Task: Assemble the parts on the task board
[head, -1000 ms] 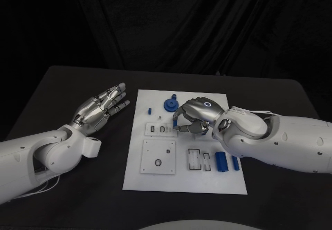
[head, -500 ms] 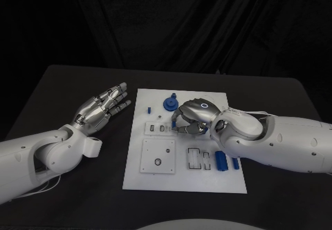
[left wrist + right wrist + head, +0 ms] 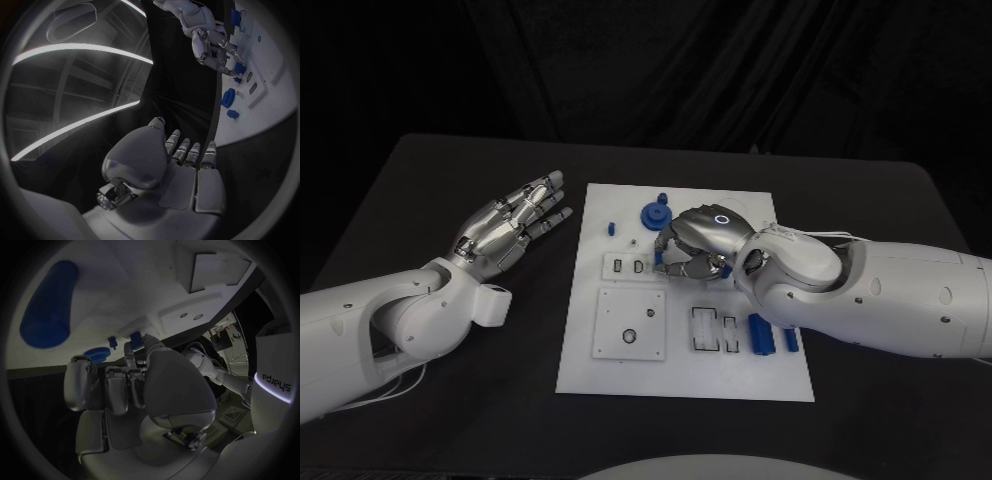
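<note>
The white task board (image 3: pixel 589 375) lies in the middle of the table. My right hand (image 3: pixel 692 245) hovers over its far middle with the fingers curled in, pinching a small blue part (image 3: pixel 134 336) at the fingertips; the same small blue part (image 3: pixel 239 68) shows under that right hand (image 3: pixel 211 44) in the left wrist view. A blue gear (image 3: pixel 653 216) stands just beyond the hand, and a small blue peg (image 3: pixel 610 231) is near the board's left edge. My left hand (image 3: pixel 514 226) floats left of the board, flat, fingers spread, holding nothing.
Two blue cylinders (image 3: pixel 762 336) lie side by side at the board's near right, beside empty rectangular slots (image 3: pixel 713 331). A square plate (image 3: pixel 630 326) with a small hole sits near left. Small slots (image 3: pixel 623 268) lie just left of my right hand.
My right hand has crept slightly left and farther over the board, fingers still curled. The left hand has not moved.
</note>
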`<state>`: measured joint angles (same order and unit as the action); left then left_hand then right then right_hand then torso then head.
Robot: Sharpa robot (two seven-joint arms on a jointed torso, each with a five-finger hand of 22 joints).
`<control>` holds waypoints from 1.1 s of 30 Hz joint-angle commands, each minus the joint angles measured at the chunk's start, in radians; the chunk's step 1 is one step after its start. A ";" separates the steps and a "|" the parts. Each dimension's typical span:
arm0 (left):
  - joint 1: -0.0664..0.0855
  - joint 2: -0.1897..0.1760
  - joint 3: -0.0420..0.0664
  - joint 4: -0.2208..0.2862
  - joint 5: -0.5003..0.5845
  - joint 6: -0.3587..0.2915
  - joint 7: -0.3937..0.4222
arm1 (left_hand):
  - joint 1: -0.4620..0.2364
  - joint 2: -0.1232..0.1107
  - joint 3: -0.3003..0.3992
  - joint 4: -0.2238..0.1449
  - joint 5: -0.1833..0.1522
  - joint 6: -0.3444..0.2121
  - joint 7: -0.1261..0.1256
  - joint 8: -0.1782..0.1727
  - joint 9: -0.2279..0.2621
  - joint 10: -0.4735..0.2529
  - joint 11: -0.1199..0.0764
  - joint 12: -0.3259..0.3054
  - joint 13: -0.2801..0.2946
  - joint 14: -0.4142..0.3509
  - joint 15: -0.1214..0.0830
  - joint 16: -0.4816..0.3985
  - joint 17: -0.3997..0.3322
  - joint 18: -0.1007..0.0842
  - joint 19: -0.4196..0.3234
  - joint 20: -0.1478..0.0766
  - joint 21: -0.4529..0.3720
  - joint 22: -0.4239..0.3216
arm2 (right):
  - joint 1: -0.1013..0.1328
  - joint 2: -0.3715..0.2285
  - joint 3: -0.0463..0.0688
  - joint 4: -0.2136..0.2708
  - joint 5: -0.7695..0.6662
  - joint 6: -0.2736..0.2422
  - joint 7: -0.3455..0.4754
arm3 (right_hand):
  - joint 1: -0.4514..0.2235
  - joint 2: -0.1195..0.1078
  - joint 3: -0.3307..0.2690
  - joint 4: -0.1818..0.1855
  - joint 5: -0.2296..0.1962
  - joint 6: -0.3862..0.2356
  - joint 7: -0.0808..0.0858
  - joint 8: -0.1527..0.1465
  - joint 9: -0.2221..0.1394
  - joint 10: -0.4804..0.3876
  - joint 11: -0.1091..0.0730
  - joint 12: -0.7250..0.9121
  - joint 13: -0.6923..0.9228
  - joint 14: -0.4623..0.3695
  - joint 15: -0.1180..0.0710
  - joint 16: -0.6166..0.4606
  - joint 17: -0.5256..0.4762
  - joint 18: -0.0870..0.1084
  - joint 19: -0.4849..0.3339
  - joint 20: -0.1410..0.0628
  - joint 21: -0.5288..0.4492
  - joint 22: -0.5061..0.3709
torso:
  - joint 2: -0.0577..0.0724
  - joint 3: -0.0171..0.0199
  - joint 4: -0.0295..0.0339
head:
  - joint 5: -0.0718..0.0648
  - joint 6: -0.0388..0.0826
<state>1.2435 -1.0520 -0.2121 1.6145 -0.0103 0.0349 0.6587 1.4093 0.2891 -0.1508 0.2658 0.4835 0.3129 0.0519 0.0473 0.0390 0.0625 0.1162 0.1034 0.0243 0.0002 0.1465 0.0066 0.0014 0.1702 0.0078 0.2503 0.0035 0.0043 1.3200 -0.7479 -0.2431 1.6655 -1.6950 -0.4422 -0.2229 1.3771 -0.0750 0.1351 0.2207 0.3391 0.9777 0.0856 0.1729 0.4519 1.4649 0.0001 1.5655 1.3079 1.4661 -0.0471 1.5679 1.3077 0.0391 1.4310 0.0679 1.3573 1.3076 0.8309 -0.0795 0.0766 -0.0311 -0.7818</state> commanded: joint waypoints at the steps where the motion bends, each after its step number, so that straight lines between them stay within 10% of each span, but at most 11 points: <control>1: -0.002 0.002 0.001 0.000 -0.002 0.015 0.011 | 0.008 0.000 0.006 0.002 0.004 -0.004 0.004 -0.004 0.000 -0.004 0.006 -0.003 -0.001 0.001 0.005 -0.006 -0.001 0.007 0.001 0.007 0.004 0.002 | -0.007 0.002 -0.003 -0.003 -0.008 0.020 -0.016 | -0.011 -0.006 -0.007 -0.002 -0.009 -0.019 0.005 -0.011 -0.005 0.103 0.008 0.003 0.261 0.105 0.003 0.003 0.263 0.016 -0.006 0.000 -0.007 0.190 | 0.000 -0.0003 0.0001 | 0.001 -0.001; 24: -0.003 0.003 0.001 -0.006 -0.002 0.017 0.006 | 0.008 0.000 0.008 0.001 0.004 -0.006 0.005 -0.004 0.000 -0.005 0.006 -0.004 -0.001 0.001 0.006 -0.006 -0.001 0.006 0.001 0.008 0.004 0.002 | -0.008 0.007 -0.003 -0.008 -0.008 0.028 -0.010 | -0.032 -0.018 -0.025 -0.004 -0.091 -0.065 0.010 -0.043 0.002 0.101 0.013 0.002 0.259 0.105 0.008 0.003 0.263 0.017 -0.009 0.005 -0.013 0.189 | 0.000 0.0002 -0.0006 | 0.000 -0.005; 33: -0.004 0.004 0.001 -0.006 -0.002 0.016 0.007 | 0.008 0.000 0.008 0.001 0.004 -0.006 0.005 -0.004 0.000 -0.005 0.006 -0.004 -0.001 0.001 0.006 -0.006 -0.001 0.006 0.001 0.008 0.004 0.002 | -0.008 0.002 -0.003 -0.007 -0.008 0.008 -0.002 | -0.053 -0.023 -0.046 0.006 -0.188 -0.113 0.013 -0.072 0.004 0.098 0.016 0.000 0.257 0.105 0.011 0.003 0.263 0.018 -0.010 0.008 -0.017 0.188 | 0.000 0.0001 -0.0001 | 0.001 -0.006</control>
<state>1.2408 -1.0505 -0.2121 1.6069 -0.0102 0.0395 0.6558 1.4093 0.2891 -0.1483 0.2690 0.4835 0.3092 0.0556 0.0473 0.0390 0.0589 0.1198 0.1034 0.0244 0.0003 0.1465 0.0066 0.0020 0.1701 0.0078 0.2503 0.0035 0.0043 1.3148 -0.7431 -0.2462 1.6566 -1.6959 -0.4240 -0.2215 1.3299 -0.0986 0.0942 0.2284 0.1562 0.8677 0.0990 0.1035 0.4552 1.4648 0.0074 1.5654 1.3076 1.4666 -0.0421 1.5679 1.3075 0.0391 1.4239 0.0750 1.3435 1.3074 0.8310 -0.0792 0.0761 -0.0303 -0.7872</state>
